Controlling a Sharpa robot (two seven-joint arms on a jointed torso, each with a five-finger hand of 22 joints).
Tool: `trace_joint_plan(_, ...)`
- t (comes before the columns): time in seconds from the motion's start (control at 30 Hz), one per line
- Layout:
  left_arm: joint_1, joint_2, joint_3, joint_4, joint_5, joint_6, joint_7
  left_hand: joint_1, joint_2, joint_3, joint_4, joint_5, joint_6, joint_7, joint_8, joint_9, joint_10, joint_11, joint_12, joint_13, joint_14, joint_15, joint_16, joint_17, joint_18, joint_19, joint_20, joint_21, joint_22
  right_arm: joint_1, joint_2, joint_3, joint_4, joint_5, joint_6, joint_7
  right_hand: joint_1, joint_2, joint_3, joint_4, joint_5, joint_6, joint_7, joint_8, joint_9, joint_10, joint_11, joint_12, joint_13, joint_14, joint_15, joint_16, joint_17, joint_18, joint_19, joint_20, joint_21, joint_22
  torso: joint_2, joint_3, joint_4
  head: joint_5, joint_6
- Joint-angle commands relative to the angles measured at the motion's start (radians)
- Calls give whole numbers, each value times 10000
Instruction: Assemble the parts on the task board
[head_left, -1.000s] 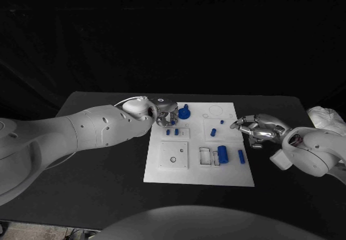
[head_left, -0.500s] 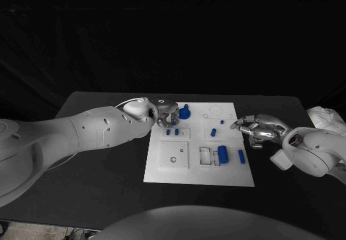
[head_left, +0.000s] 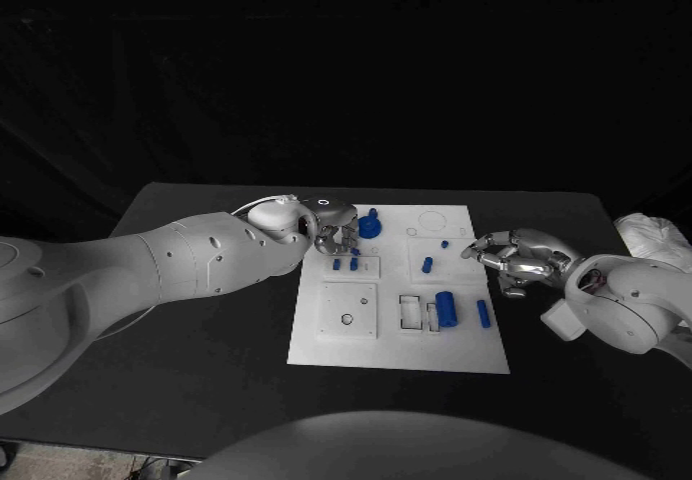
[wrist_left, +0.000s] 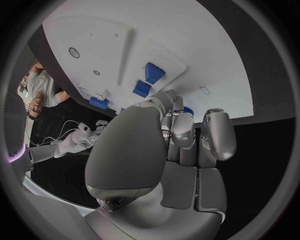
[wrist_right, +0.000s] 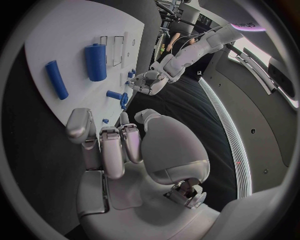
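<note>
Hovering over the far left part of the task board (head_left: 397, 345), the left hand (head_left: 335, 232) is curling its fingers just above two small blue pegs (head_left: 345, 264), likely to seat one; whether it is pinching anything, cannot tell; right hand (head_left: 508, 258) is waiting off the board's right edge above the desk (head_left: 188, 330), fingers curled, grasping nothing; a blue knob (head_left: 369, 225) is standing close beside the left fingers, crowding the approach; a large cylinder (head_left: 446, 308) and a slim bar (head_left: 482, 313) are lying loose nearer the right hand.

White task board (head_left: 397, 345) mid-table; blue parts (head_left: 446, 308) scattered on it.

A black table (head_left: 188, 330) stands before a black backdrop (head_left: 346, 90) in dim light.
</note>
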Motion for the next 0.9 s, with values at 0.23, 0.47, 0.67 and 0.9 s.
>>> trace_joint_plan(0.23,-10,70,4,-80,289,80,-41,-81,58,18,41,49,-54,-23,-47,-28,28,33,-63,13,-102,-9,-147,-120,18,-96,-4,-122,1666,-11,14,-2,0,-21,178,-34,37,-49,84,-6,-95,98,1,50,14,-40,6,-34,1230,189,-5,-32,1823,101,-63,22,-61,1275,3,1,-1,-5,-1)
trace_joint_plan(0.47,-7,-74,32,73,320,-881,229,-195,-128,-131,19,-274,-342,-46,-180,-117,-140,24,-58,73,-112,-4,-126,-76,21,-121,7,-169,1661,-11,-19,-2,7,-21,137,-10,37,-49,84,-6,-95,98,1,50,14,-40,6,-34,1230,189,-5,-32,1823,101,-63,22,-61,1275,1,1,7,-45,-1)
trace_joint_plan(0.67,93,-332,176,415,336,-1849,595,-348,-213,-296,134,-744,-255,-17,-86,-115,-158,-3,178,244,0,-25,99,191,-6,-57,-7,-41,1704,-11,-45,-2,16,-21,123,1,37,-49,84,-6,-95,98,1,50,14,-40,6,-34,1230,189,-5,-32,1823,101,-63,22,-61,1275,-5,5,7,-83,-1)
trace_joint_plan(0.9,565,-637,292,1080,336,-2269,929,-492,-283,-455,343,-1093,-75,13,41,-105,-233,-4,410,417,148,-28,423,588,-43,38,-16,139,1759,-11,-93,-2,57,-20,66,36,39,-62,95,-6,-124,93,3,50,16,-57,9,-42,1216,181,-4,-37,1814,101,-66,24,-64,1274,6,4,8,-107,-1)
